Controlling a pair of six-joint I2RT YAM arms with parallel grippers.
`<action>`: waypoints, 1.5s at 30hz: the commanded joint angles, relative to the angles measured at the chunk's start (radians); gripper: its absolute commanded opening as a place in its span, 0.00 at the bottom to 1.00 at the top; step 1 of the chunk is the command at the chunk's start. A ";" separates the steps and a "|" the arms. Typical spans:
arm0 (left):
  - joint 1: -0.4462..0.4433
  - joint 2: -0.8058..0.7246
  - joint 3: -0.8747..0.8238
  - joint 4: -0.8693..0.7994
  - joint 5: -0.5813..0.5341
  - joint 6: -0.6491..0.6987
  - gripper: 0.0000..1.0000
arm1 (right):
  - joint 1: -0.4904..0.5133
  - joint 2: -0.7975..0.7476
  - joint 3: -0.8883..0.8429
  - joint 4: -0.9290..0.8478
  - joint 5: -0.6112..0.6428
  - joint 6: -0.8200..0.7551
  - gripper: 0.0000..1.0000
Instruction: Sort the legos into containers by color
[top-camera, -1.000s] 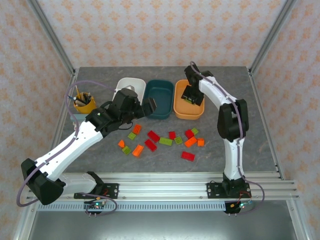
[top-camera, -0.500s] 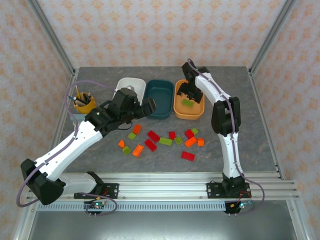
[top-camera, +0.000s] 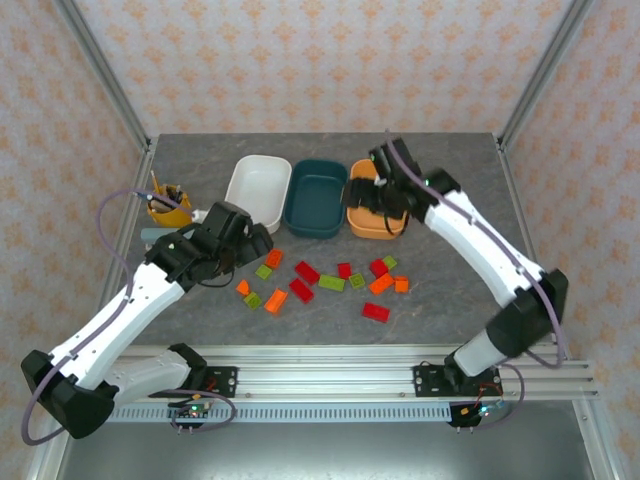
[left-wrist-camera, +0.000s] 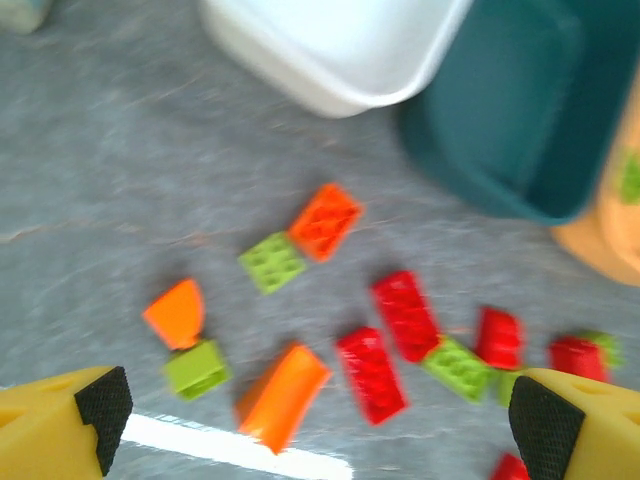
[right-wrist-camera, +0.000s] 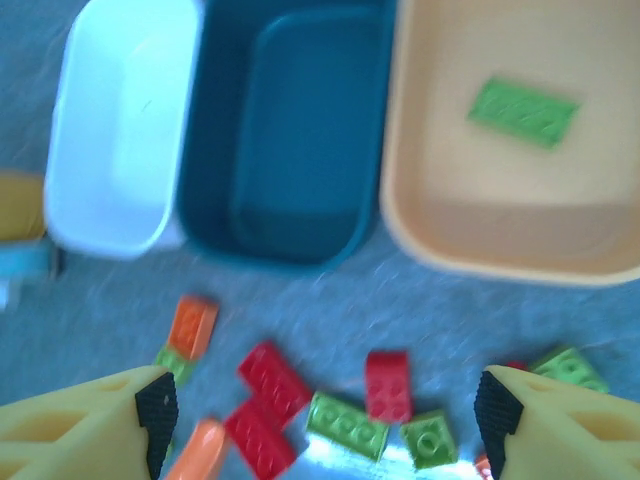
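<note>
The table (top-camera: 430, 292) holds a teal tub (top-camera: 315, 197), with a white tub (top-camera: 258, 185) on its left and an orange tub (top-camera: 375, 223) on its right. The left gripper (left-wrist-camera: 322, 418) hovers near-left of the teal tub, jaws wide apart and empty. The right gripper (right-wrist-camera: 325, 408) hangs just right of the teal tub, jaws apart and empty. Legos (top-camera: 307, 272) lie scattered on the near side of the teal tub. One green lego (right-wrist-camera: 523, 111) lies in the orange tub.

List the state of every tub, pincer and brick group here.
white tub, empty
teal tub, empty
orange tub, holding one green brick
loose bricks, scattered on the table, unsorted
left pincer, open, empty
right pincer, open, empty
yellow cup, upright, pens inside
</note>
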 joint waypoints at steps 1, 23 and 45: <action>0.050 0.005 -0.109 -0.091 0.029 -0.048 1.00 | 0.074 -0.075 -0.177 0.148 -0.127 -0.023 0.80; 0.176 0.250 -0.342 0.318 0.176 -0.221 0.81 | 0.218 -0.070 -0.383 0.287 -0.292 0.026 0.80; 0.176 0.381 -0.350 0.368 0.115 -0.169 0.34 | 0.217 -0.038 -0.366 0.286 -0.289 0.037 0.79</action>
